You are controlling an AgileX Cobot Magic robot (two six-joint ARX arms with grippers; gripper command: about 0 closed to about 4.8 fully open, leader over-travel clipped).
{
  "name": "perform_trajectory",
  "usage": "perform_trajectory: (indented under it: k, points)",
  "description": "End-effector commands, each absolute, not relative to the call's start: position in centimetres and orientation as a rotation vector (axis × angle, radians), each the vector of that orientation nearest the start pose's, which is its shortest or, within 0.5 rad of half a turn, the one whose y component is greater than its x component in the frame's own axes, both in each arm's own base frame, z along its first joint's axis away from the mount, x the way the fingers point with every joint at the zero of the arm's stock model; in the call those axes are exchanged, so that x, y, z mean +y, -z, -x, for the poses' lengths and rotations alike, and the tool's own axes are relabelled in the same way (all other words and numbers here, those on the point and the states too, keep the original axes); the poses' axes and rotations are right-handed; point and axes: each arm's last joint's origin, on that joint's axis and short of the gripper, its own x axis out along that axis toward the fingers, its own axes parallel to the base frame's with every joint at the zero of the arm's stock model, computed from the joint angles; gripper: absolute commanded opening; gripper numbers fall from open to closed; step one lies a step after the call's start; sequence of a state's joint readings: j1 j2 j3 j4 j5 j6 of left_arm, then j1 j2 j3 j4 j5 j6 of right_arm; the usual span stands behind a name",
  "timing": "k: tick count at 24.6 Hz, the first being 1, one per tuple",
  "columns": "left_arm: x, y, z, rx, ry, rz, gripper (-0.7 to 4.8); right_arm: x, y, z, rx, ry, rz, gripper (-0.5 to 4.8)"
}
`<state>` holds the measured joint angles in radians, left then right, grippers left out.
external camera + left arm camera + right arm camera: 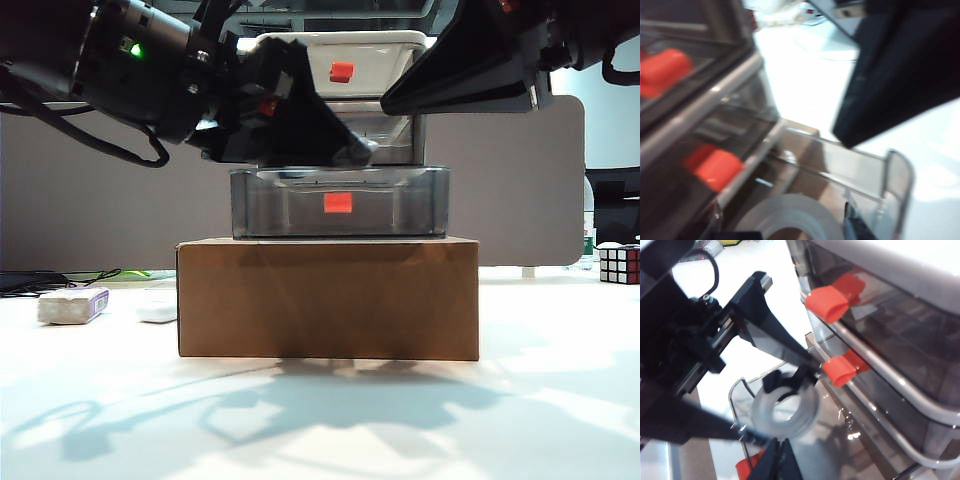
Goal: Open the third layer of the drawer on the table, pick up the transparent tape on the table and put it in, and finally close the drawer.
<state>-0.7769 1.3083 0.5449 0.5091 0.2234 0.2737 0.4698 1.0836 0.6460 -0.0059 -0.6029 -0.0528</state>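
The drawer (340, 60) stands on a box (330, 300) in the middle of the table (540, 400). Its third layer (400, 205) is pulled out towards the exterior camera, with its handle (338, 203) facing us. The left gripper (780, 404) reaches in from ten o'clock in the exterior view and hangs over that open layer. In the right wrist view we see the tape (785, 412) between its two fingers, above the layer's smoky floor. The fingers are spread about as wide as the roll, and one lies against it on each side. We cannot tell whether they grip it or merely flank it (the left wrist view is too blurred to help, showing only the roll low inside the open layer). The right gripper (777, 445) comes in from two o'clock and hovers in front of the upper layers. Its fingers appear to meet at the tips with nothing between them. At nine o'clock from the box a whitish block (72, 305) lies on the table, and at three o'clock, near the frame's edge, sits a puzzle cube (618, 264).
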Motion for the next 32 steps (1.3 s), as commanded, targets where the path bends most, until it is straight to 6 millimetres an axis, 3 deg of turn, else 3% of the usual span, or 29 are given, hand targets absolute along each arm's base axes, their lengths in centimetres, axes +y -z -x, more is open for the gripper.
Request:
perform_trajectory:
  k: [1, 4, 8, 10, 25, 32]
  points:
    - [-18.9, -21.2, -18.4, 0.107, 0.997, -0.29, 2.72, 11.7, -25.1, -19.4, 0.426, -1.07, 0.016, -0.05]
    - [-18.9, -21.3, -18.4, 0.095, 0.995, -0.287, 3.41, 11.7, -25.1, -19.4, 0.424, -1.071, 0.016, -0.05]
    - [-18.9, -21.3, -18.4, 0.096, 1.001, -0.286, 3.66, 11.7, -25.1, -19.4, 0.423, -1.071, 0.016, -0.05]
    - [-18.9, -21.3, -18.3, 0.096, 1.003, -0.285, 4.04, 11.7, -25.1, -19.4, 0.423, -1.071, 0.016, -0.05]
    - [-19.1, -21.3, -18.1, 0.105, 0.991, -0.277, 4.04, 11.7, -25.1, -19.4, 0.425, -1.073, 0.015, -0.05]
    - [-18.6, -23.3, -14.5, 0.148, 1.092, -0.302, 3.97, 11.7, -25.0, -19.3, 0.443, -1.072, 0.014, -0.05]
